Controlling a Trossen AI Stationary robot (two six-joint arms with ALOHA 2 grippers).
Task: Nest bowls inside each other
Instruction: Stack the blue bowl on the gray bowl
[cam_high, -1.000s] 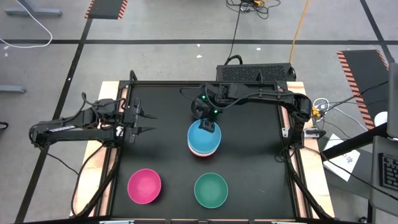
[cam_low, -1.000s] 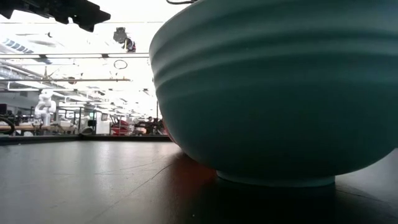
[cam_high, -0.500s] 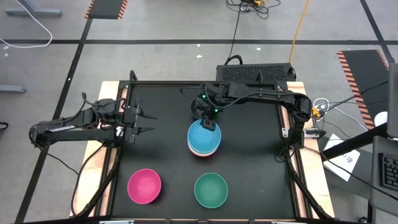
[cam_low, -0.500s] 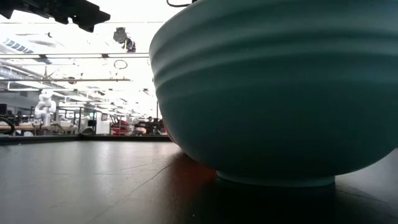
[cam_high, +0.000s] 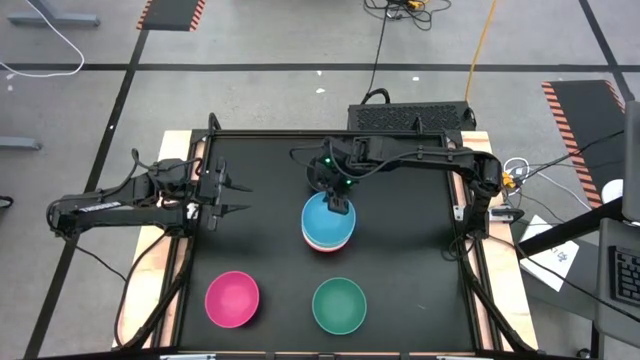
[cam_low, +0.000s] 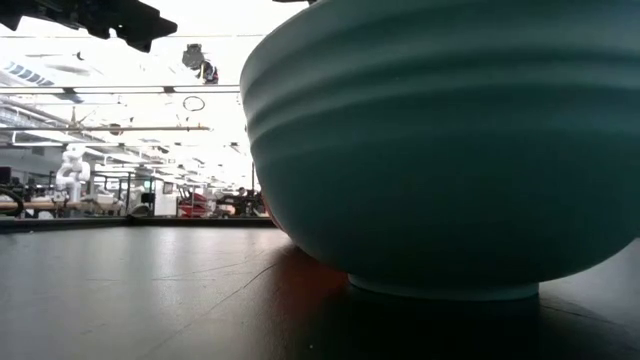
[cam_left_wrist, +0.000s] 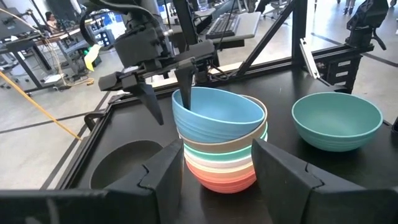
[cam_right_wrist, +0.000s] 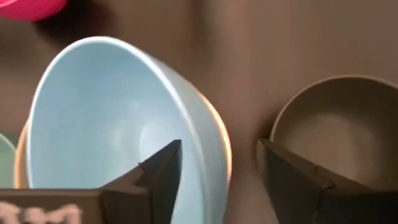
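A stack of several nested bowls stands mid-table, with the blue bowl on top, sitting tilted. My right gripper is open over the stack's far edge. One finger is inside the blue bowl and the other is outside it. The magenta bowl and the teal bowl rest on their bases near the table's near edge. A dark bowl stands just beyond the stack. My left gripper waits open at the table's left, pointing at the stack. My right gripper comes from above, pointing down, astride the blue bowl's far rim, with one finger inside and one outside. The outer finger stands apart from the bowl. Whether the inner finger touches the wall, I cannot tell.
The teal bowl fills most of the low view. A raised frame borders the black table. There is bare table to the right of the stack and more between the stack and my left gripper.
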